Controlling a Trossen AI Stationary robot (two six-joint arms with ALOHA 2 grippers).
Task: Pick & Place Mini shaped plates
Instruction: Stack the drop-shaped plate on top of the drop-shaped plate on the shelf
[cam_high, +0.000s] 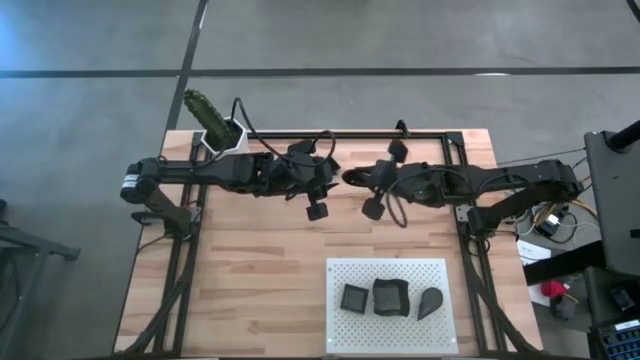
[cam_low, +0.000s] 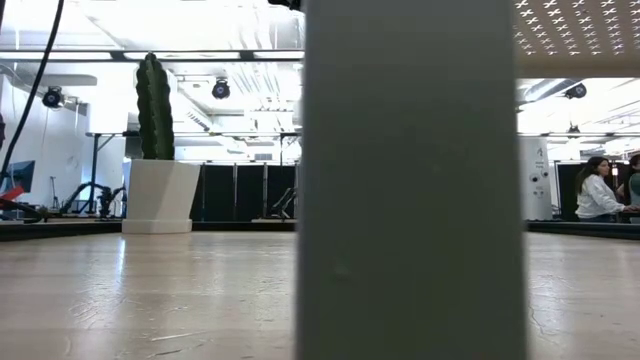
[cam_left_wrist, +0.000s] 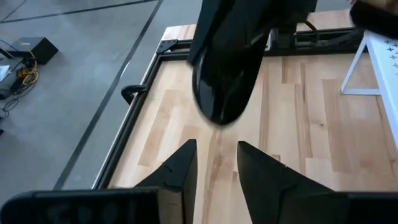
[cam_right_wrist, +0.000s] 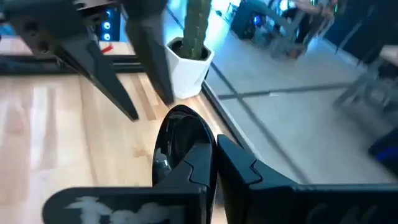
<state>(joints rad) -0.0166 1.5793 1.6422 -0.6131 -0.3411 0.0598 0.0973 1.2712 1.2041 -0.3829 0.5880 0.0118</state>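
The right gripper (cam_right_wrist: 214, 165) is pinching a glossy black teardrop-shaped plate (cam_right_wrist: 180, 146) edge-on between its closed fingers, above the table's middle rear. Facing it, the left gripper (cam_left_wrist: 214, 168) is standing with its fingers parted and holding nothing; the same plate is hanging just beyond its fingertips. Both arms are reaching inward from opposite sides and meeting near the centre of the wooden table (cam_high: 250, 260). Three more mini shaped plates are lying in a row on the white perforated board (cam_high: 390, 275) at the front right: a square plate (cam_high: 354, 297), a wavy-edged plate (cam_high: 390, 297) and a teardrop plate (cam_high: 431, 302). A white hexagonal pot (cam_high: 222, 138) with a green cactus (cam_high: 203, 106) is sitting at the rear left corner. A seated person (cam_low: 598, 190) is visible in the room beyond.
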